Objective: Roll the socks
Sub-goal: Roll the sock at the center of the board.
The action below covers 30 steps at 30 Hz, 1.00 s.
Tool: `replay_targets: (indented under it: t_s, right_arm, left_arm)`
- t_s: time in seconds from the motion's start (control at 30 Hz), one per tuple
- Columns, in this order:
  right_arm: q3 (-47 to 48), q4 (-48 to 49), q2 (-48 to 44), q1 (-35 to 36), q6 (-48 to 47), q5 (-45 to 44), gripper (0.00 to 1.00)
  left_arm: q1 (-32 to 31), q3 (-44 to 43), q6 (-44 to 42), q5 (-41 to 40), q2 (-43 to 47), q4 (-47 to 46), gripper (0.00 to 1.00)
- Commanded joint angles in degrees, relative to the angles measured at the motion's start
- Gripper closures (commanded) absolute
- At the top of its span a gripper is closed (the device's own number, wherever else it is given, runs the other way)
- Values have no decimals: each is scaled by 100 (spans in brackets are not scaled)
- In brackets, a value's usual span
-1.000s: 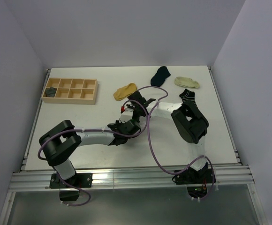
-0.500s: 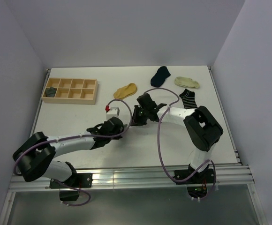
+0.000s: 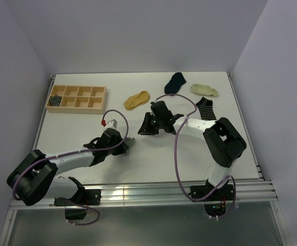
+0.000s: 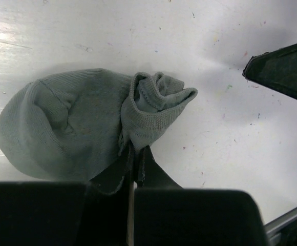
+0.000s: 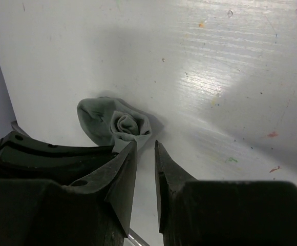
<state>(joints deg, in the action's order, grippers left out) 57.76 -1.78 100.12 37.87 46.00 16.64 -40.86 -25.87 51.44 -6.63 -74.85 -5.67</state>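
Desk centre: light grey sock point(image 4: 66, 123) lay on the desk point(image 3: 189, 164), cuff end wound into a loose roll, toe end flat and spread toward 9 o'clock in the left wrist view. The left claw point(image 4: 134, 154) was clamped tight on a thin fold at the roll's 6 o'clock edge. The right claw point(image 5: 144, 146) stood slightly parted, gripping nothing, tips just short of the roll.

Judgement: the roll looked slack. Best to keep the left pinch as anchor, let the right claw take the free side, and turn the roll toward the toe, low to the desk, without dragging.
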Motion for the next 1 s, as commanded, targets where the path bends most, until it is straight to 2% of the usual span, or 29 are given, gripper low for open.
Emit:
replay_targets:
  t_s: [0.0,0.37,0.6,0.83,0.97]
  right_arm:
    - [288,-5,-27,63,-214,41,72]
    - [850,82,297,519,-802,541,77]
    - [1492,-410,1105,792,-1014,726,78]
    - [1186,-727,1528,766,-856,313,83]
    - [747,-657,1389,433,-540,147,84]
  left_arm:
    - [43,99,191,347,-30,-338,100]
    - [61,363,261,523,-82,-487,100]
    - [61,381,68,611,-214,-619,100]
    - [52,276,-134,777,-267,-637,100]
    - [34,179,-266,892,-346,-654,100]
